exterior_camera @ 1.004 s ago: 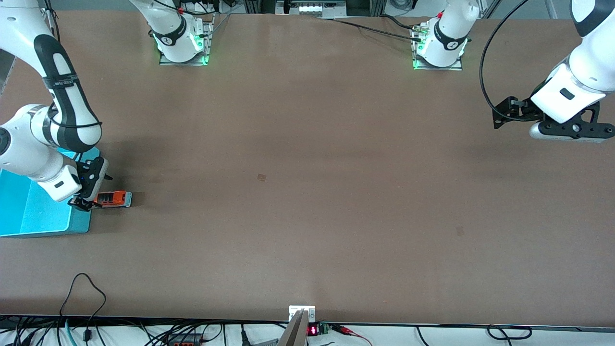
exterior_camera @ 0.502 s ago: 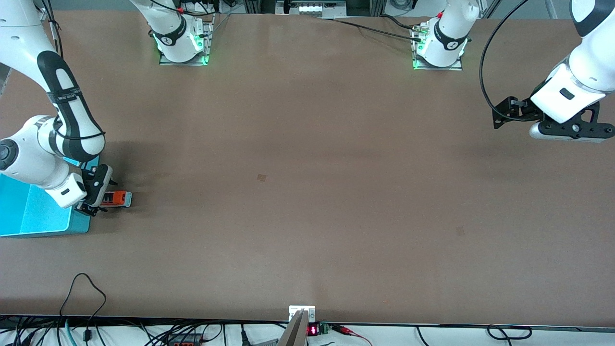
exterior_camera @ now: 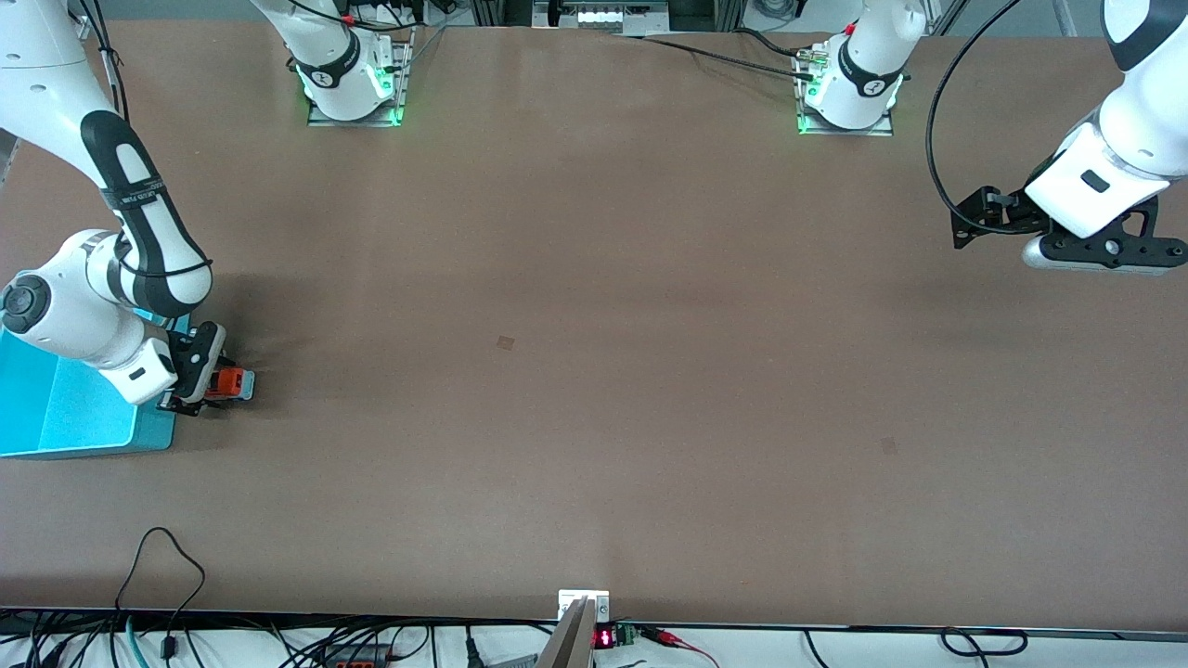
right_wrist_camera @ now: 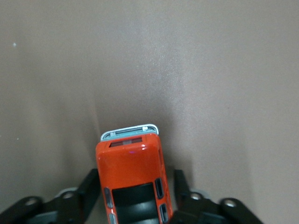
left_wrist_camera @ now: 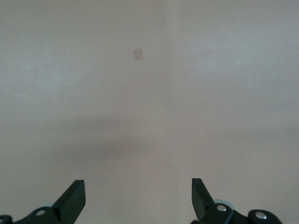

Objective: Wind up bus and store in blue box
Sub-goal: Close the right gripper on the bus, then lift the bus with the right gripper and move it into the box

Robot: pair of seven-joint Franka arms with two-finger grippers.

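Note:
The small orange-red bus stands on the table right beside the blue box, at the right arm's end. My right gripper is low over the bus's box-side end, its fingers open along both sides of the bus. In the right wrist view the bus lies between the dark fingers, roof windows up and white-grey end pointing away; one finger is close against it and a small gap shows at the other. My left gripper waits open and empty above the table at the left arm's end, and its wrist view shows only bare table.
The box stands partly under the right arm's elbow, and its floor is bare where it shows. A small dark patch marks the table's middle. Cables and a metal bracket lie along the table edge nearest the camera.
My right gripper has moved from the box's edge over the bus and now straddles it. The bus has stayed in place. The left arm has not moved.

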